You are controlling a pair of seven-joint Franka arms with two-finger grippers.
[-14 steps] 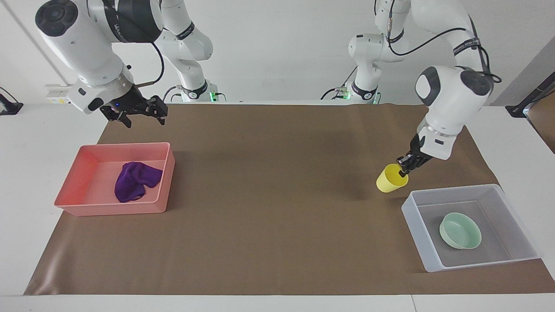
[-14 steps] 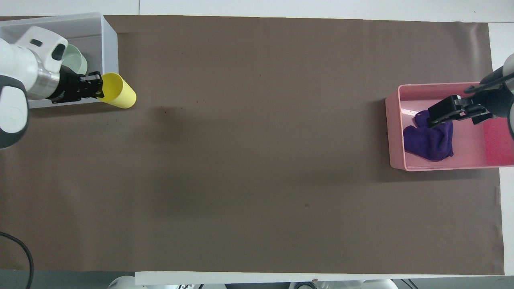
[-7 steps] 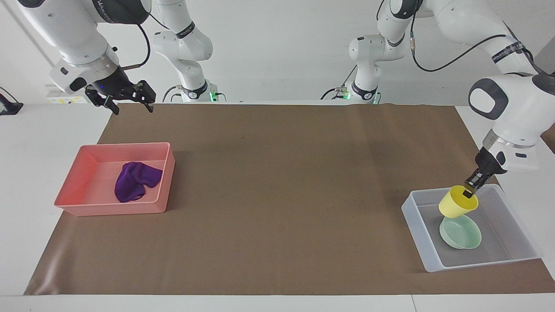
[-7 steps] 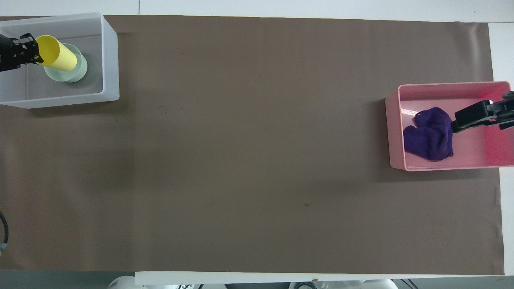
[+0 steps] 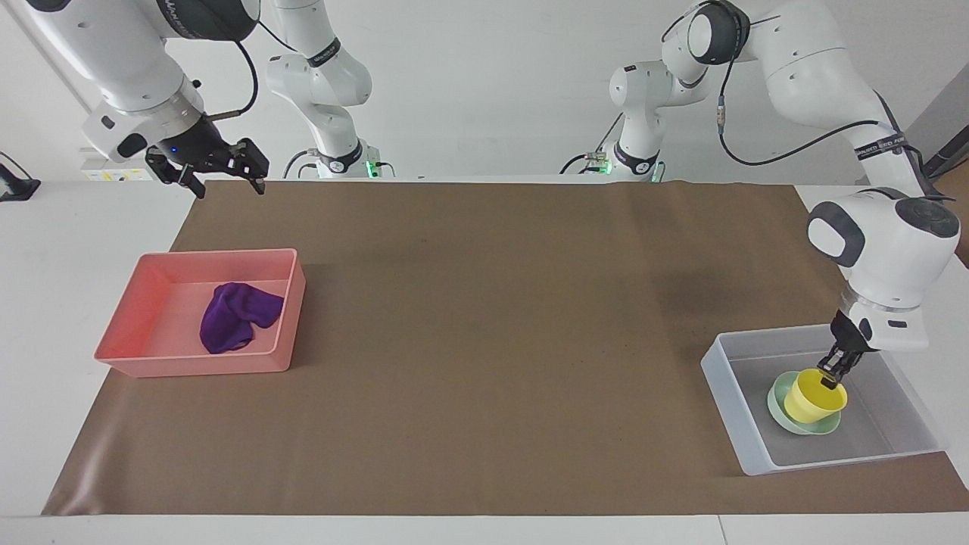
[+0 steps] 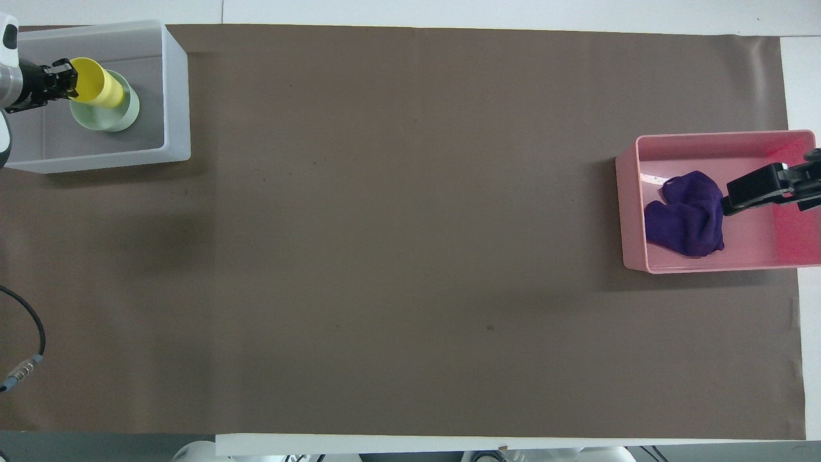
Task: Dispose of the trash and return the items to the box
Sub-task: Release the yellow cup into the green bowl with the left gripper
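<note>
The yellow cup point(image 5: 811, 400) stands in the mint-green bowl point(image 5: 780, 407) inside the translucent box point(image 5: 715, 371), at the left arm's end of the table. My left gripper point(image 5: 833, 378) is shut on the cup's rim. In the overhead view the left gripper point(image 6: 64, 78) holds the cup point(image 6: 96, 90) over the bowl point(image 6: 109, 119) in the box point(image 6: 176, 90). The purple rag point(image 5: 235, 314) lies in the pink tray point(image 5: 227, 365) at the right arm's end. My right gripper point(image 5: 227, 182) is open, empty and raised. In the overhead view it point(image 6: 766, 190) shows over the pink tray point(image 6: 628, 218) beside the rag point(image 6: 686, 221).
A brown mat point(image 5: 484, 341) covers most of the white table. A black cable point(image 6: 25, 359) hangs at the left arm's end, near the robots.
My left gripper carried the yellow cup from over the mat beside the box into the box and lowered it into the bowl. My right gripper rose and drew back from the pink tray.
</note>
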